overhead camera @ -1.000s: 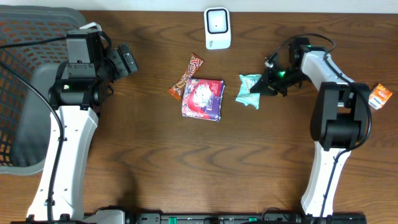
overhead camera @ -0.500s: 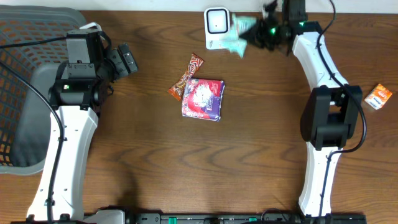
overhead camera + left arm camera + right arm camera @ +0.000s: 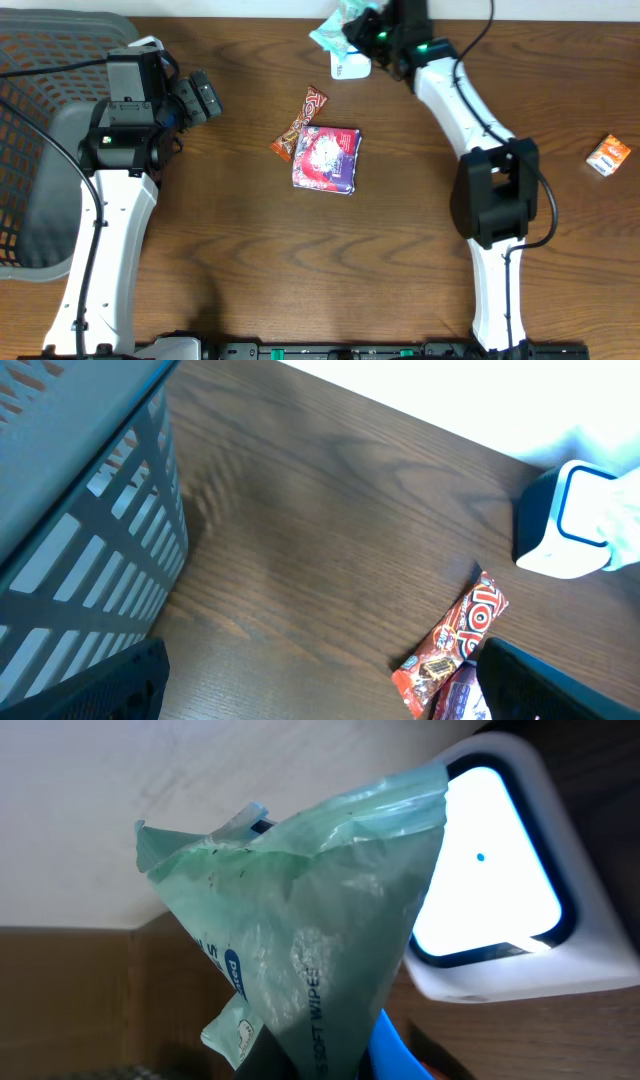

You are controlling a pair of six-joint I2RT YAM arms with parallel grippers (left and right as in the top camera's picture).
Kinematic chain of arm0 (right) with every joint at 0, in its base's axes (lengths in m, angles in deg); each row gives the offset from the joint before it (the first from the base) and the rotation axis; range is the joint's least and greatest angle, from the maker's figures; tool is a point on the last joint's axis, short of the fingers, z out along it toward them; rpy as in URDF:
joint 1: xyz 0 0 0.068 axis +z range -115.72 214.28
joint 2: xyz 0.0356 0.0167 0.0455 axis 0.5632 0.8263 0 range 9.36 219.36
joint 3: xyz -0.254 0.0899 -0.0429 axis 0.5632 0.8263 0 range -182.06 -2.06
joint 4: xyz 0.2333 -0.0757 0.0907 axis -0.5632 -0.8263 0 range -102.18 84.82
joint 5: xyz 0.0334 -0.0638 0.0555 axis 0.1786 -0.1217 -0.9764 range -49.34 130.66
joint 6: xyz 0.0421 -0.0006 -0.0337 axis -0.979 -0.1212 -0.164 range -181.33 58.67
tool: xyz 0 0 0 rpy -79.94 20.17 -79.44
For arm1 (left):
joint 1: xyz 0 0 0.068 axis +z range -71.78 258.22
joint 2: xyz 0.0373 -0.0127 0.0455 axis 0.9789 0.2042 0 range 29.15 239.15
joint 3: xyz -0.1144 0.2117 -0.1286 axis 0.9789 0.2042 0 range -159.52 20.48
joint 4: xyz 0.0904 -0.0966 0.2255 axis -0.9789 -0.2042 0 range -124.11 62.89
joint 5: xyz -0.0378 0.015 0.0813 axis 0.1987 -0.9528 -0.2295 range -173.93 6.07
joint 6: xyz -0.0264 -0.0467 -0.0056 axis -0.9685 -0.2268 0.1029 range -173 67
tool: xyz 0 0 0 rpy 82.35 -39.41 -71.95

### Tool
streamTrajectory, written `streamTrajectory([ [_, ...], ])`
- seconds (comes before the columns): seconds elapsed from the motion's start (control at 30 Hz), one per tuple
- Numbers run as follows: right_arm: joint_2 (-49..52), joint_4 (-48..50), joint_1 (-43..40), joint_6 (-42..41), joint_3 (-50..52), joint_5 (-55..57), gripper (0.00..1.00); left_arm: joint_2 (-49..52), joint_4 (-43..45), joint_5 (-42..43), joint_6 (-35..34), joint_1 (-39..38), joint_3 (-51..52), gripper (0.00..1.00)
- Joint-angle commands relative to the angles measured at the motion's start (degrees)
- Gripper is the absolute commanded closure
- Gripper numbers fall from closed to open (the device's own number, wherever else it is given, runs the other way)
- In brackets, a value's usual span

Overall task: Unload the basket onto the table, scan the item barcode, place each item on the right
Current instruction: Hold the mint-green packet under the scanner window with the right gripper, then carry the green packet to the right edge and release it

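**Wipes packet now presented at the scanner**

Change: over the last second the right arm has swung from the right-centre of the desk point(image 3: 420, 250) up to its far edge. It carries the green wipes packet point(image 3: 333, 24) off the wood and across to the scanner point(image 3: 350, 68).

Right gripper point(image 3: 360, 30): closed on the packet, pinching it by one end. In the wrist view the film hangs crumpled just in front of the scanner's lit window and covers its left part. The right part of the window is clear.

Left gripper point(image 3: 205, 98): jaws wide apart, holding nothing, parked near the basket point(image 3: 30, 60) and well away from the action.

Task item: off the desk, in the air over the upper part of the scanner as seen from overhead. Whether it touches the housing cannot be told.

Barcode: not visible in any view. Only printed lettering shows on the side facing the wrist camera, so which face is turned to the window cannot be told.

Reading: pickup and transport look done; the step in hand is the presentation itself. Likely need: tilt or flatten the packet so the code faces the window squarely.

Untouched on the desk: candy bar point(image 3: 300, 125), purple pouch point(image 3: 327, 158), small orange box point(image 3: 608, 155).
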Motion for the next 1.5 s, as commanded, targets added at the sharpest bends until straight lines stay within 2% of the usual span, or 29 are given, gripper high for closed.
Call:
streamTrajectory([
  [0.0, -0.26, 0.57, 0.70, -0.50, -0.74, 10.05, 0.99, 0.28, 0.02, -0.15, -0.28, -0.02, -0.68, 0.02],
  [0.13, -0.26, 1.18, 0.81, 1.88, -0.74, 10.82, 0.99, 0.28, 0.02, -0.15, -0.28, -0.02, -0.68, 0.02],
  [0.27, -0.59, 2.16, -0.57, 9.99, -0.76, 10.82, 0.99, 0.28, 0.02, -0.15, -0.28, -0.02, -0.68, 0.02],
  [0.4, -2.49, -2.58, -4.22, 17.88, -0.76, 12.24, 0.99, 0.28, 0.02, -0.15, -0.28, -0.02, -0.68, 0.02],
  [0.63, -6.51, -16.76, -15.02, 19.08, -0.76, 26.43, 0.99, 0.28, 0.02, -0.15, -0.28, -0.02, -0.68, 0.02],
  [0.83, -6.38, -25.62, -24.76, 26.03, -0.72, 28.00, 0.99, 0.28, 0.02, -0.15, -0.28, -0.02, -0.68, 0.02],
  [1.13, -4.52, -32.94, -35.15, 26.25, -0.59, 34.53, 0.97, 0.28, 0.02, -0.15, -0.28, -0.02, -0.68, 0.02],
  [1.2, -4.44, -33.22, -36.68, 26.23, -0.37, 34.51, 0.88, 0.28, 0.02, -0.15, -0.28, -0.02, -0.68, 0.02],
  [1.23, -4.44, -33.53, -37.33, 26.23, -0.35, 34.34, 0.77, 0.28, 0.02, -0.15, -0.28, -0.02, -0.68, 0.02],
  [1.3, -4.44, -34.51, -38.32, 26.23, -0.35, 34.12, 0.36, 0.28, 0.02, -0.15, -0.28, -0.02, -0.68, 0.02],
  [1.33, -4.44, -35.04, -38.62, 26.23, -0.35, 34.12, 0.30, 0.28, 0.02, -0.15, -0.28, -0.02, -0.68, 0.02],
  [1.4, -4.44, -36.22, -39.06, 26.21, -0.33, 34.10, 0.30, 0.28, 0.02, -0.15, -0.28, -0.02, -0.68, 0.02],
  [1.47, -4.44, -37.09, -39.19, 26.21, -0.28, 33.90, 0.17, 0.28, 0.00, -0.15, -0.28, -0.02, -0.68, 0.02],
])
